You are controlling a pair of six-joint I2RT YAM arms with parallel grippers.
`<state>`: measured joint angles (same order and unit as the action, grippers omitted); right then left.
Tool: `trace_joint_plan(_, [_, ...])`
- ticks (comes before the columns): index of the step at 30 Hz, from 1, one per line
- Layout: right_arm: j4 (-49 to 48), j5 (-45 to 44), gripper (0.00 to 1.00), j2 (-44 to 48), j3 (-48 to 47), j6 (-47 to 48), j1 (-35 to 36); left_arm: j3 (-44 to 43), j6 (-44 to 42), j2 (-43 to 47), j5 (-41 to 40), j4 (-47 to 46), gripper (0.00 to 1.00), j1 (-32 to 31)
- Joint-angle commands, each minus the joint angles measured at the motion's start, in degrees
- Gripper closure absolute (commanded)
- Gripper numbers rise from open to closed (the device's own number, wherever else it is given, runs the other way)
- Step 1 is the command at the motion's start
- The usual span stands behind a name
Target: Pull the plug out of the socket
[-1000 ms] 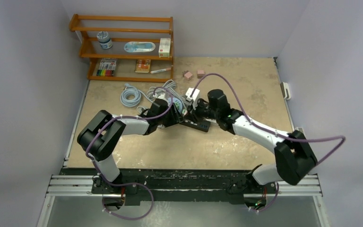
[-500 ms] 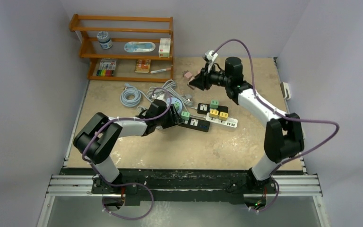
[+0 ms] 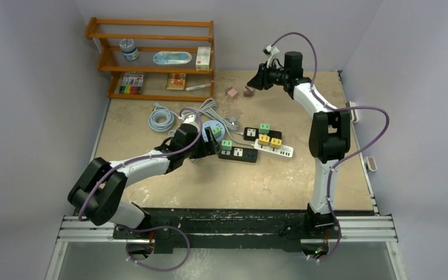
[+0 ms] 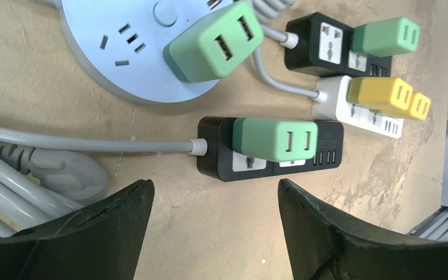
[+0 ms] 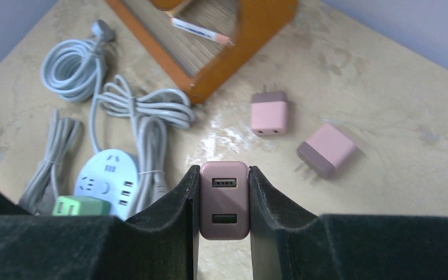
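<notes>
My right gripper point(image 5: 224, 201) is shut on a pink two-port USB plug point(image 5: 224, 200) and holds it in the air above the far part of the table, seen in the top view point(image 3: 258, 79). My left gripper point(image 4: 216, 201) is open and empty, just short of a black power strip point(image 4: 213, 149) that carries a green plug point(image 4: 274, 139). A round pale-blue socket point(image 4: 111, 52) holds another green plug point(image 4: 213, 44). A second black strip point(image 4: 315, 46) holds a green plug point(image 4: 385, 36). A white strip point(image 4: 350, 114) holds two yellow plugs point(image 4: 379, 93).
Two loose pink plugs point(image 5: 269, 113) point(image 5: 326, 149) lie on the table below my right gripper. A wooden shelf point(image 3: 151, 58) with small items stands at the back left. Grey cable coils point(image 3: 161, 119) lie beside the round socket.
My right arm has swung up and away from the power strips to the far back of the table, carrying the pink plug. My left gripper has stayed by the black strip.
</notes>
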<state>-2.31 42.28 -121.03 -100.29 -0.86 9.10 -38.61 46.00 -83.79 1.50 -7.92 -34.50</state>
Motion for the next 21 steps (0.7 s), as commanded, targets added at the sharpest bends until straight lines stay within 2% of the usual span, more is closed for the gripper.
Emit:
trace_joint_plan(1, [5.27, -0.1, 1.0, -4.84, -9.4, -0.55, -1.71, -1.3, -3.13, 4.03, -1.66, 0.15, 0.22, 0.47])
trace_joint_plan(4, [7.41, -0.18, 1.0, -8.97, -13.79, -0.41, -2.79, -1.93, -3.64, 4.25, -1.5, 0.58, 0.22, 0.55])
trace_joint_plan(12, [7.01, -0.24, 1.0, -14.17, -16.98, -2.86, -6.68, -1.9, -3.46, 3.73, -1.41, 0.69, 0.22, 0.8])
trace_joint_plan(21, [7.12, -1.76, 1.0, -22.73, -24.22, -4.08, -6.74, -2.76, -3.2, 2.49, -1.21, 0.73, 0.22, 0.84])
